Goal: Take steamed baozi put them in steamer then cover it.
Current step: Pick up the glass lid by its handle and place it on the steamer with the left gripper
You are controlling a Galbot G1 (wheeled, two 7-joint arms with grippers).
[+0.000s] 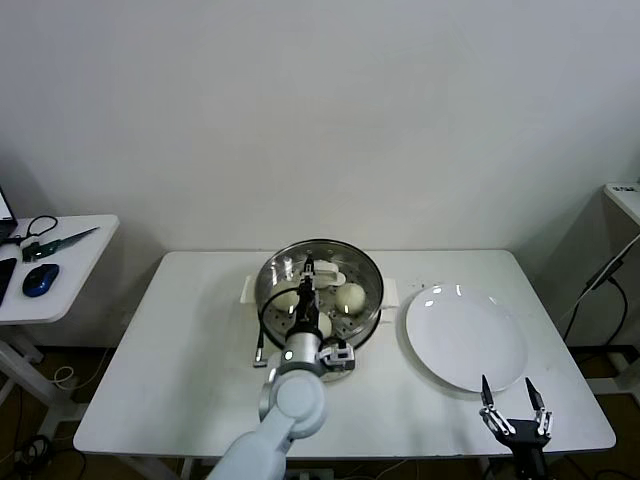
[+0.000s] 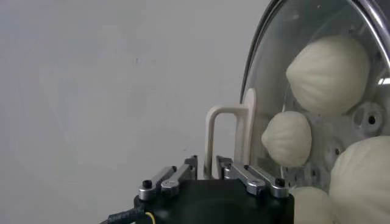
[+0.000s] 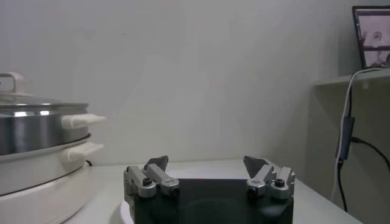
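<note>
The steamer [image 1: 372,280] stands at the table's middle on its cream-white base. The glass cover [image 1: 345,262] lies on it. Several baozi [image 1: 350,297] show through the glass, also in the left wrist view [image 2: 329,73]. My left gripper [image 1: 308,280] reaches over the steamer and is opening around the cover's cream-white handle [image 2: 228,137], a fingertip [image 2: 190,164] on each side of one leg. My right gripper [image 1: 513,410] is open and empty above the table's front right edge, in front of the plate. The right wrist view shows the steamer [image 3: 30,131] with the cover [image 3: 36,103] on it.
A flat white plate [image 1: 465,340] lies right of the steamer. A side table [image 1: 60,270] at the left holds a blue mouse [image 1: 40,280] and cables. A shelf edge [image 1: 625,195] and hanging cable stand at the right.
</note>
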